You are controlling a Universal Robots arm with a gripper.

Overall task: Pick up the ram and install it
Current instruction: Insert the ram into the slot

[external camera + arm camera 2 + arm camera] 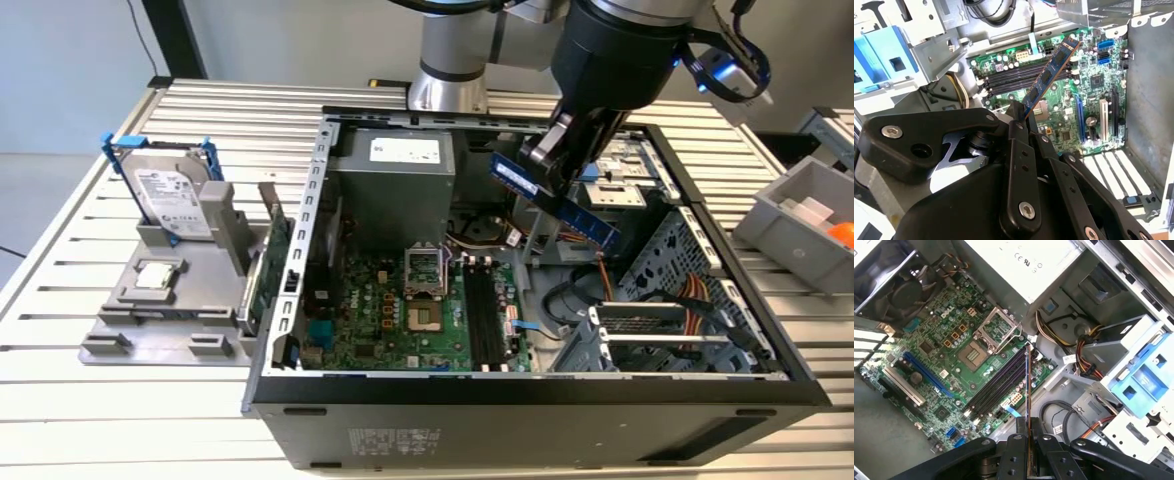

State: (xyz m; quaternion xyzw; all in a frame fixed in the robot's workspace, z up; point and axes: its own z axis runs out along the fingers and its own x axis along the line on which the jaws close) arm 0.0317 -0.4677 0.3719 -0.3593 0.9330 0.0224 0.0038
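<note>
Over the open computer case (534, 405), up in the air and well clear of the board: the ram (583, 217), dark blue, slanting down toward the exterior view's right. Pinched near the middle by the gripper (550, 150), fingers pressed together on it, the rest of the stick jutting out free.

In the second wrist view, seen on its flat side, chips showing, reaching out over the green motherboard (1089, 95). In the first wrist view, seen edge-on as a thin line, running at an angle to the black slots (999, 385) and hanging above them, not touching. All four slots look empty, as far as can be told.

By the look of it: pick-up done, carrying and lining up in hand, installing not yet done.

Likely calls for getting the long edge level and parallel with one slot, directly over it, notch matched, and pressing straight down with no twist. Cannot tell whether the clips at the slot ends stand open.

Toward the exterior view's left, outside the case and well apart from the gripper: a hard drive (174, 195) in a blue bracket.
</note>
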